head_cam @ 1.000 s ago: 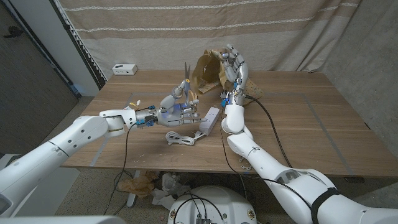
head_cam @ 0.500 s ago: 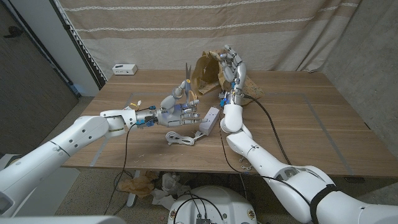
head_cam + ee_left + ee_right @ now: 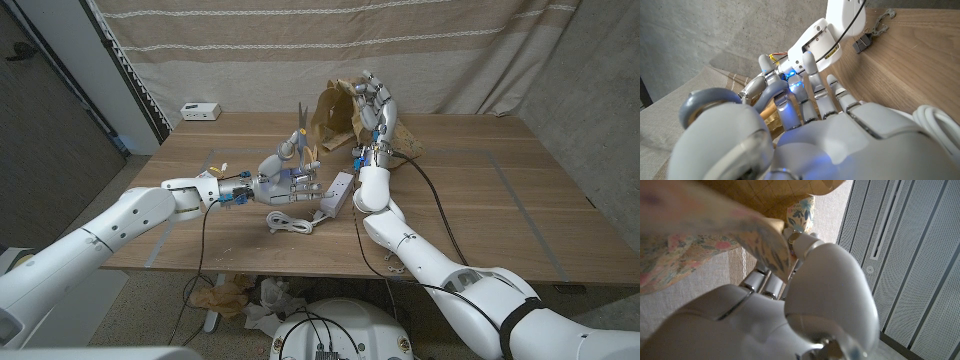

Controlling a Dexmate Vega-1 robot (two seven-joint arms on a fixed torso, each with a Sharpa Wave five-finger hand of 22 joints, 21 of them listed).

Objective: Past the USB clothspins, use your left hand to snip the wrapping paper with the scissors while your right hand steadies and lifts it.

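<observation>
My left hand [image 3: 287,180] holds the grey scissors [image 3: 297,128] over the table's middle, blades pointing up. The scissors' handle loop [image 3: 704,102] sits around a finger of that hand [image 3: 805,140] in the left wrist view. My right hand [image 3: 377,108] is raised at the table's far side and grips the crumpled brown wrapping paper [image 3: 333,115], which hangs lifted to its left. The blades stand just left of the paper, apart from it. Up close, the paper's floral printed side [image 3: 700,225] is pinched against my right hand [image 3: 790,305].
A white power strip [image 3: 340,192] and a coiled white cable [image 3: 290,222] lie just in front of my left hand. A small white box [image 3: 201,110] sits at the far left corner. More brown paper [image 3: 407,148] lies beside my right wrist. Scraps litter the floor.
</observation>
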